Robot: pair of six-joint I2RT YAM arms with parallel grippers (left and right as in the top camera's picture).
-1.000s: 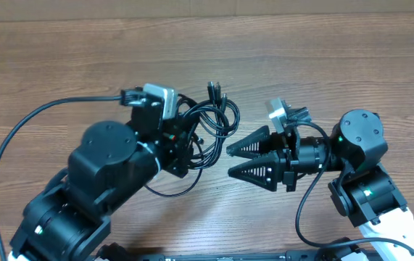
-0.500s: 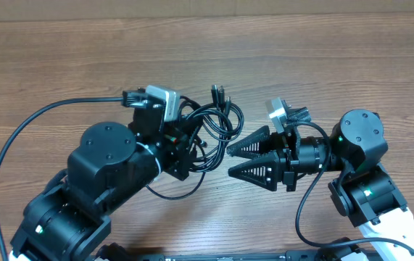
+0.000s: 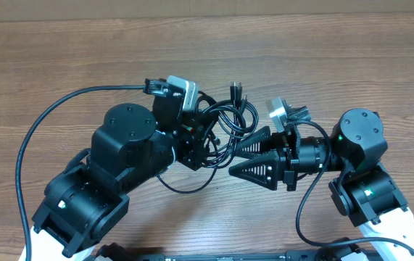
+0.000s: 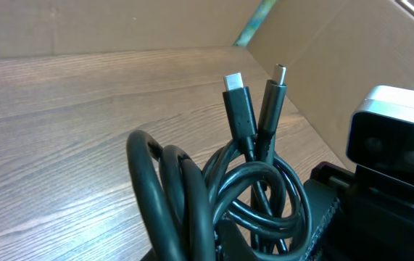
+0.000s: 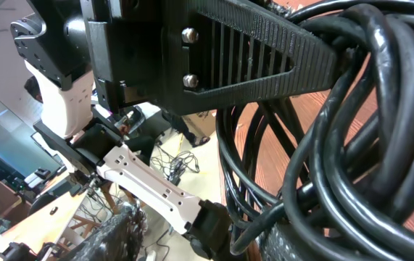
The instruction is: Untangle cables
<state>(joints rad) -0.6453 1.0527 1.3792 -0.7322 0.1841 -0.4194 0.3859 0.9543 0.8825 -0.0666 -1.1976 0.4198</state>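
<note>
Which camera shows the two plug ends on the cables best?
Left wrist: both plug ends stand close and sharp above the coiled cables. Overhead shows them tiny; right wrist shows only cable loops, no plugs.

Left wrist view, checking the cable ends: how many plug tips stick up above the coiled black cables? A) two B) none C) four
A: two metal-tipped black plugs stand side by side above the coiled thin black cables.
</note>
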